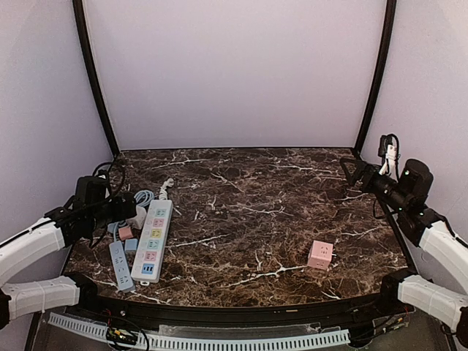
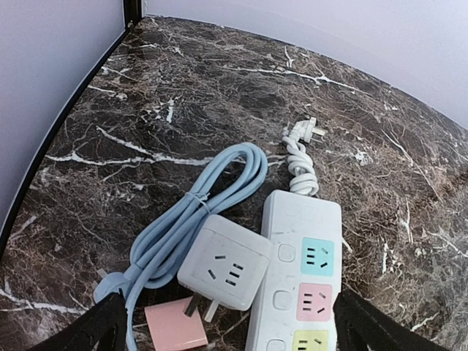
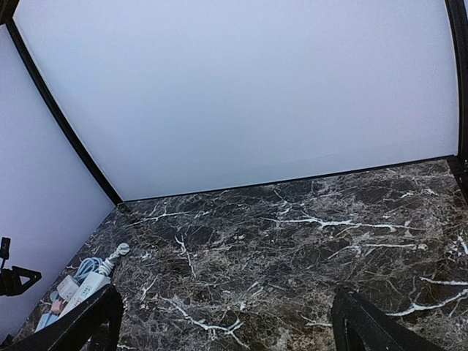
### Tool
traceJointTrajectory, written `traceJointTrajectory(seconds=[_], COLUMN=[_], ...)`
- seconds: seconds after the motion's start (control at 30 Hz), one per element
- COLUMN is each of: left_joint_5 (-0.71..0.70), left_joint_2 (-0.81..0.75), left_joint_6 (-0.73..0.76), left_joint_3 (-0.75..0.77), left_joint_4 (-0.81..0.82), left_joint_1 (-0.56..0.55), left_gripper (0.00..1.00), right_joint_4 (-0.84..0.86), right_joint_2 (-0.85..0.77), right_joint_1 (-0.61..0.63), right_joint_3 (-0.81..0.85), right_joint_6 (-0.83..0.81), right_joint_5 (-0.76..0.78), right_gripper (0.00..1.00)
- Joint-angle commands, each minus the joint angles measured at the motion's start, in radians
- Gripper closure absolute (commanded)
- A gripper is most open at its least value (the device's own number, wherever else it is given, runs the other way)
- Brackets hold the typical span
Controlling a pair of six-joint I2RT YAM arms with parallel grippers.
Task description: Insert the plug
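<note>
A white power strip (image 1: pixel 153 240) with coloured sockets lies at the left of the marble table; it also shows in the left wrist view (image 2: pixel 300 285). Its white plug (image 2: pixel 307 133) lies on a coiled cord beyond it. A white cube adapter (image 2: pixel 223 270) with bare prongs lies tilted against the strip, its prongs over a small pink block (image 2: pixel 174 325). My left gripper (image 2: pixel 228 338) is open and empty, hovering just above the adapter and strip. My right gripper (image 1: pixel 349 170) is open and empty, raised at the far right.
A coiled light-blue cable (image 2: pixel 197 212) lies left of the adapter. A grey-blue strip (image 1: pixel 121 265) lies near the front left edge. A pink cube socket (image 1: pixel 320 255) stands at the front right. Black frame posts (image 1: pixel 91 73) and white walls bound the table.
</note>
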Motion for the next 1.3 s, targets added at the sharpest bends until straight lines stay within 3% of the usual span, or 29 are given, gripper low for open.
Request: traceJointTrajectory(seconds=[0.0,0.6,0.93,1.27], left_joint_5=[-0.004,-0.014,0.056,-0.005], left_joint_2=[0.009,0.153,0.390,0.641], left_joint_6=[-0.002,-0.019,0.019,0.032], left_joint_3=[0.026,0.132,0.217,0.347], left_joint_4=[-0.062,-0.128,-0.056,-0.090], left_joint_1=[-0.038,-0.183,-0.227,-0.228], left_gripper=[0.01,0.07,0.08,0.02], right_joint_4=[-0.033,-0.136,-0.179,-0.202], right_joint_2=[-0.019,-0.013,-0.012,-0.032], right_joint_1=[0.001,0.001,0.002,0.003], right_joint_3=[-0.006,0.055,0.083,0.086], right_joint_6=[0.008,0.045,0.060,0.057], right_joint_5=[0.008,-0.016,-0.026,-0.022], right_gripper=[0.01,0.01,0.01,0.01])
